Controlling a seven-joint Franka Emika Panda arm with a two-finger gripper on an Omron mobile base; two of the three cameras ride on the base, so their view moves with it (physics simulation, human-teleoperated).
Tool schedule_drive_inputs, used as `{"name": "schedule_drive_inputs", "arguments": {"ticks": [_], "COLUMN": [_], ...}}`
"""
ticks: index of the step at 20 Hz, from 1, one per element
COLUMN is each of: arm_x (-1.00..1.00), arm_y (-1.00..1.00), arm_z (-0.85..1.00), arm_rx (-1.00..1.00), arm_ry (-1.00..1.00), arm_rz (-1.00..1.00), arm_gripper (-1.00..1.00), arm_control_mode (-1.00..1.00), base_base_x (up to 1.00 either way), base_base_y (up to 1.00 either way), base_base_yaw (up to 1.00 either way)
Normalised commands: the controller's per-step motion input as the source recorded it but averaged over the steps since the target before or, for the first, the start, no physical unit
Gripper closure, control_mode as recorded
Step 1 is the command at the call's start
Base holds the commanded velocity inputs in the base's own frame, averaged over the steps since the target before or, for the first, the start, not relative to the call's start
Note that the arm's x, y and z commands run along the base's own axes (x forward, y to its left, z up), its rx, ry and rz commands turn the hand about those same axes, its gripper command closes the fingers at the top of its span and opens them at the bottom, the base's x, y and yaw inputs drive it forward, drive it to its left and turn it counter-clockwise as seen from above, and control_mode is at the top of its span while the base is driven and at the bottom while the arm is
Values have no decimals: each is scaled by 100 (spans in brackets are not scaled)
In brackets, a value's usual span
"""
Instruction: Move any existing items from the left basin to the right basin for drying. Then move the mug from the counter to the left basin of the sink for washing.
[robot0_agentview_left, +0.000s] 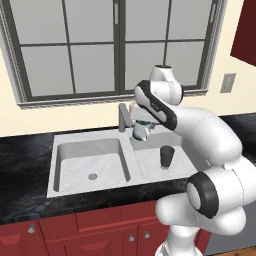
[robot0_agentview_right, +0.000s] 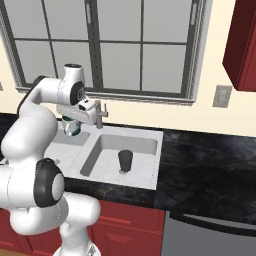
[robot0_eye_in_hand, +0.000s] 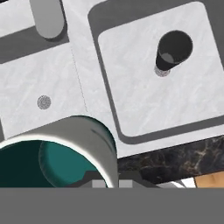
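While the arm reaches over the sink (robot0_agentview_left: 75, 141), the gripper (robot0_agentview_left: 139, 125) sits near the middle of the left base view, just right of the grey faucet (robot0_agentview_left: 122, 117), with its fingers clamped on the mug (robot0_agentview_left: 139, 131). That white mug hangs directly under the hand, clear of the metal below, roughly above the divider between the two basins. In the right base view the same gripper (robot0_agentview_right: 75, 122) appears in the left-centre of the frame, the mug (robot0_agentview_right: 71, 126) showing white and teal beneath it, beside the faucet (robot0_agentview_right: 101, 114).

From the hand view the mug (robot0_eye_in_hand: 61, 153) fills the lower left of the frame, its pale rim curving around a teal-green interior, pressed right against the finger bases at the bottom edge. One finger seems to sit inside the rim and the other outside, though the tips themselves are mostly hidden.

Over in the right basin (robot0_agentview_left: 150, 162) the dark grey tumbler (robot0_agentview_left: 167, 157) stands upright, lower right of the gripper and well apart from it. It shows at centre in the right base view (robot0_agentview_right: 125, 161) and at upper right in the hand view (robot0_eye_in_hand: 173, 51), next to a drain hole.

At the left of the left base view lies the left basin (robot0_agentview_left: 70, 165), its round drain (robot0_agentview_left: 92, 176) visible. Black counter (robot0_agentview_left: 22, 165) surrounds the sink.
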Motion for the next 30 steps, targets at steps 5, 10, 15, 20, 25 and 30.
{"name": "schedule_drive_inputs", "arguments": {"ticks": [5,10,15,20,25,30], "arm_x": [-3,0,0,4,15,14], "arm_y": [64,65,55,21,22,23], "arm_z": [0,0,-10,-24,-41,-42], "arm_rx": [0,0,0,0,0,0], "arm_ry": [5,5,3,0,1,2], "arm_rz": [15,16,14,11,7,4], "arm_gripper": [100,100,100,100,100,100], "arm_control_mode": [-100,-100,-100,-100,-100,-100], "base_base_x": [0,0,0,0,0,0], "base_base_y": [0,0,0,0,0,0], "base_base_yaw": [0,0,0,0,0,0]}}
